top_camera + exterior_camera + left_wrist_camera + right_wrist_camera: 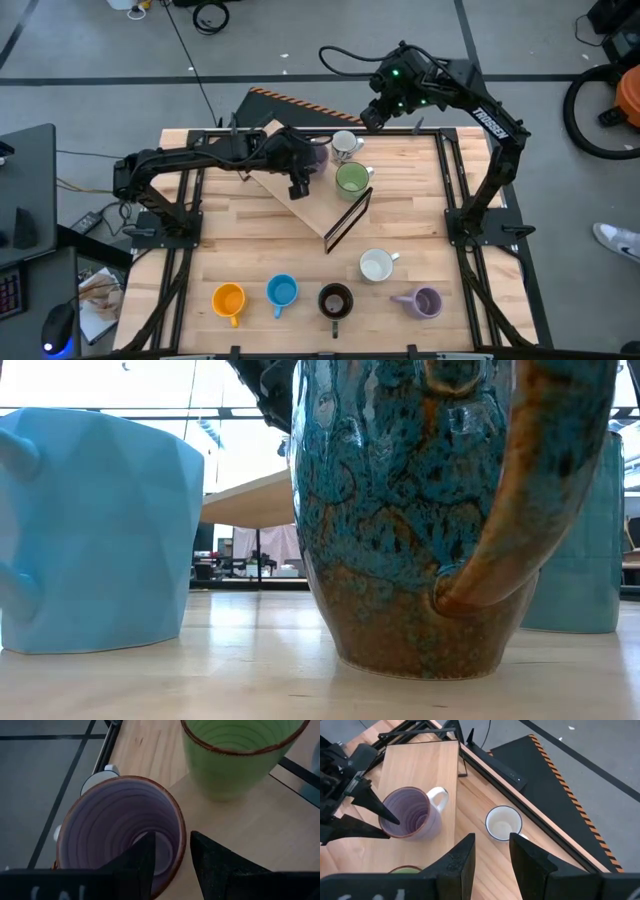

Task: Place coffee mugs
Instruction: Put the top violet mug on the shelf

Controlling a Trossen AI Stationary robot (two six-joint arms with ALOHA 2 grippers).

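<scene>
Rim of lavender ribbed ceramic mug (120, 832) is straddled by left gripper (170, 862) on raised wooden board (420, 765). Right gripper (492, 857) is hung part-open, empty, above white enamel mug (503, 823).

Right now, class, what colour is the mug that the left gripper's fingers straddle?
Lavender mug, with a brown rim; the left wrist view shows it best.

White "TROSSEN" lettering on right arm (492, 122); nothing else legible.
</scene>
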